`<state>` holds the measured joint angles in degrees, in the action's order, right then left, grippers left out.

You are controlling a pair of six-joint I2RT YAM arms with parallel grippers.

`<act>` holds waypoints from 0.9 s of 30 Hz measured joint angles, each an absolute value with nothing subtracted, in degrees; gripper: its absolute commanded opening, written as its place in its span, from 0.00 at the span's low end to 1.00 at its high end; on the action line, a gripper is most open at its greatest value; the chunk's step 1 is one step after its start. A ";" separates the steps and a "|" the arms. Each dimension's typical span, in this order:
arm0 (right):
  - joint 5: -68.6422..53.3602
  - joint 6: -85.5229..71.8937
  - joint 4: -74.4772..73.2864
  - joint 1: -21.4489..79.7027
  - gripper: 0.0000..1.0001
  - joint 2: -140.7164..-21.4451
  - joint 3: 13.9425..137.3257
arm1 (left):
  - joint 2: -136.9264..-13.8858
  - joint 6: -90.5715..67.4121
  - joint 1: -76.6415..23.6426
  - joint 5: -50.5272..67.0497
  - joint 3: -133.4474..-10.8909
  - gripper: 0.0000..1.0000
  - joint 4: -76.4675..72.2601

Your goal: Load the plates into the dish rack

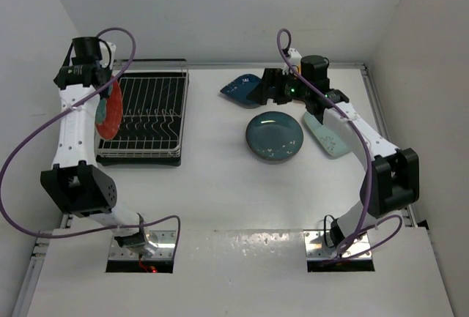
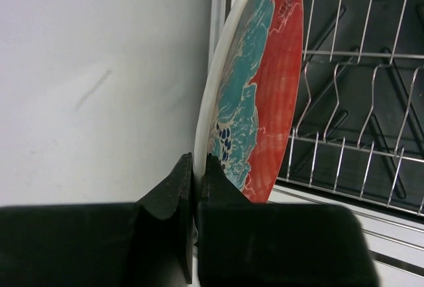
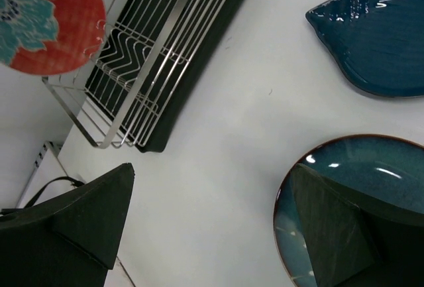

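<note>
One floral plate (image 2: 258, 88) stands upright at the left edge of the rack (image 1: 157, 112), its rim pinched in the left hand (image 2: 197, 168); the right hand (image 3: 211, 174) gapes wide near the teal plate (image 3: 358, 168).

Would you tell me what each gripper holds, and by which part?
The left gripper pinches the red-and-teal floral plate by its rim; right gripper open, holding nothing.

I see dish rack (image 1: 146, 119) at far-left corner of counter (image 1: 220, 200). Upright plate (image 1: 110, 110) on edge at rack's left rim, pinched in my left gripper (image 2: 197, 168); can't tell if in slot. Round plate (image 1: 274, 137) mid-counter, right of rack, well apart. Leaf plate (image 1: 239, 88) behind it, near far edge. Oblong plate (image 1: 330, 138) just right of round plate, partly under my right arm (image 1: 359, 138).
</note>
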<state>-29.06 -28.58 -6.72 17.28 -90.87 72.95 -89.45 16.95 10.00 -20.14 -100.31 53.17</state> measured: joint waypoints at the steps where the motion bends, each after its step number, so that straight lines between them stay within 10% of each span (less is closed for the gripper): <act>1: -29.19 -28.75 -6.83 17.30 1.00 -91.05 73.45 | -89.08 16.64 10.81 -18.96 -99.02 0.00 52.82; 27: -30.17 -29.87 -9.17 17.43 1.00 -91.02 74.72 | -88.42 16.51 20.05 -10.50 -104.07 0.00 50.59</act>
<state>-30.17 -29.87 -9.17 17.43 -91.02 74.72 -88.42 16.51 20.05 -10.50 -104.07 50.59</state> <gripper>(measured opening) 0.996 0.058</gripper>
